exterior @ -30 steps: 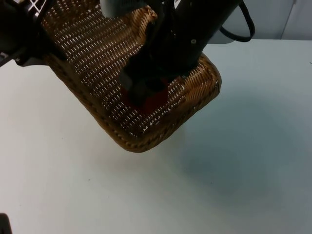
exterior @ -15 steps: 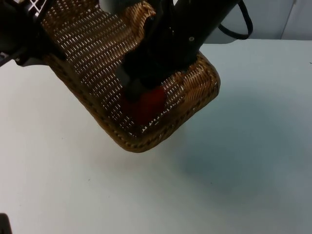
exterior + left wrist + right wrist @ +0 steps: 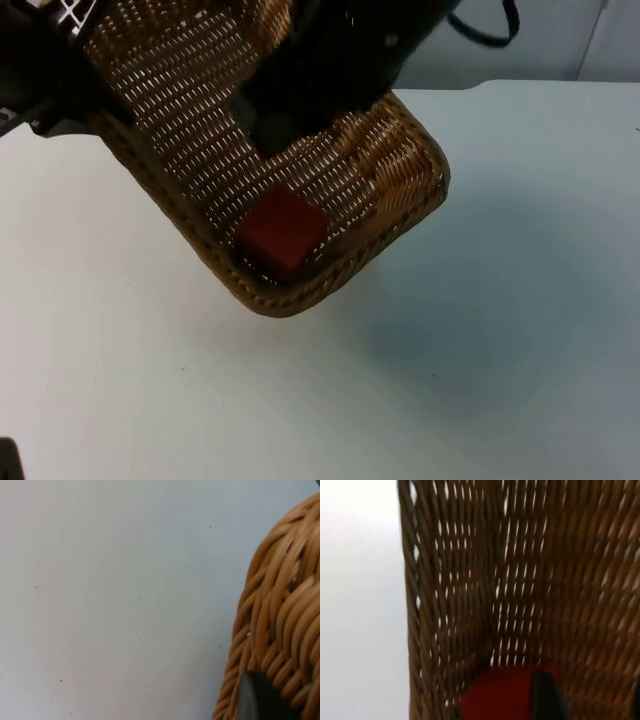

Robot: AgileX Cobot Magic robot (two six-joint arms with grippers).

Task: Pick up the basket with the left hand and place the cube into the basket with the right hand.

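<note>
Wicker basket (image 3: 200,110) under right gripper (image 3: 275,125)

I see the cube (image 3: 281,231) lying inside the basket (image 3: 395,165), near its front corner, with the right gripper (image 3: 268,130) just behind and above it.

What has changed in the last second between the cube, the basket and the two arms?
The right end effector let go of the red cube and drew back upward; the cube now lies alone in the basket. The left end effector kept the basket raised in place.
</note>
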